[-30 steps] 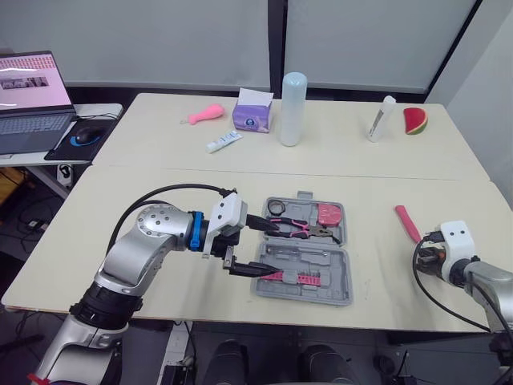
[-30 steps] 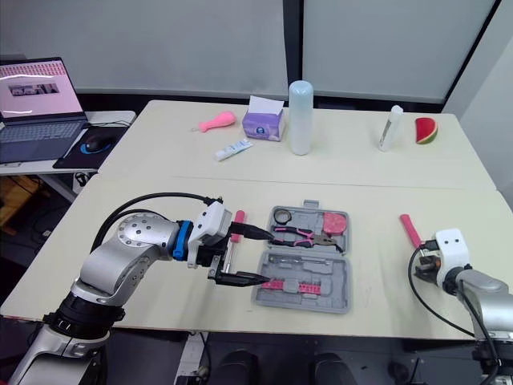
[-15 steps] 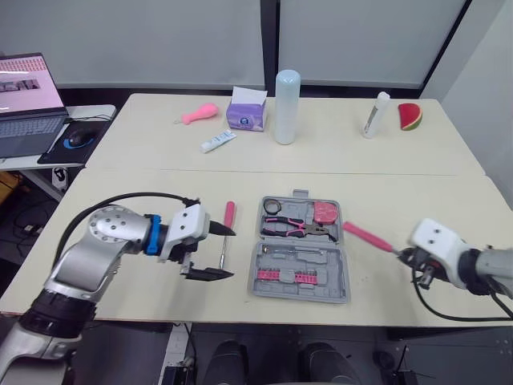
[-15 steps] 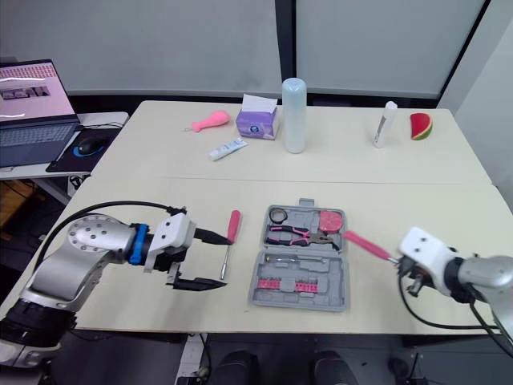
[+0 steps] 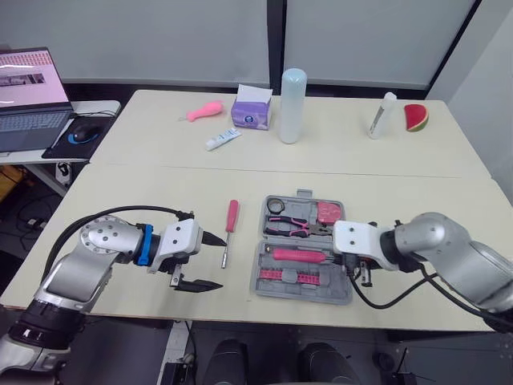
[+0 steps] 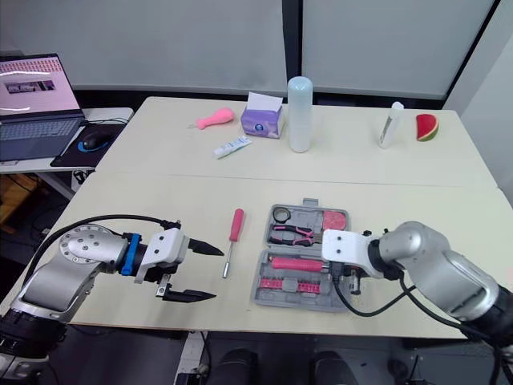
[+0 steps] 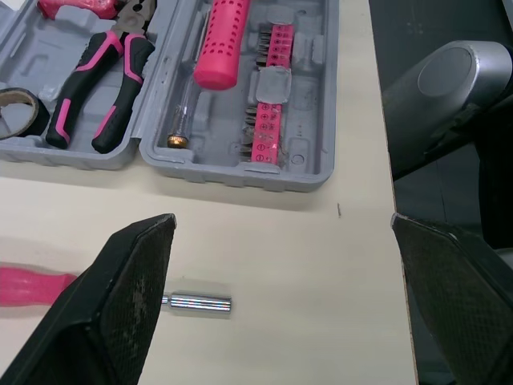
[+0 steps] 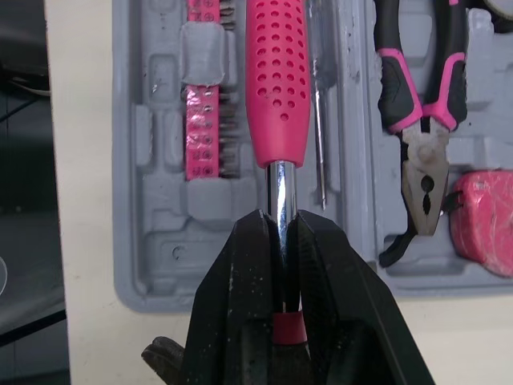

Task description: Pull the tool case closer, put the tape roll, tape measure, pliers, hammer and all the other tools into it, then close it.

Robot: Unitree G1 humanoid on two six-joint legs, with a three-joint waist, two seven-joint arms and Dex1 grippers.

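In the right wrist view, the right hand [image 8: 279,220] is clenched on the bright metal shaft of the hammer [image 8: 278,80], just under its pink handle. The handle lies along the middle of the open tool case [image 8: 128,241], between a strip of pink bits [image 8: 202,120] and the pliers [image 8: 421,120]. The pink tape measure [image 8: 485,220] sits close to the nose of the pliers.

In the left wrist view, the left hand [image 7: 282,228] is released, with its two fingers [image 7: 132,297] wide apart over the bare surface [image 7: 321,337]. A screwdriver [image 7: 196,302] lies on this surface, outside the case; its metal tip shows between the fingers. Beyond it stands the case, with the tape roll [image 7: 16,120] next to the pliers handles.

In the head views, the case stands open near the front edge of the surface, between the two hands. The screwdriver lies just beside the left side of the case, apart from it, and the left hand hangs near it. On the far part of the surface I see a tall white bottle [image 5: 292,107] and a purple tissue box [image 5: 252,112].
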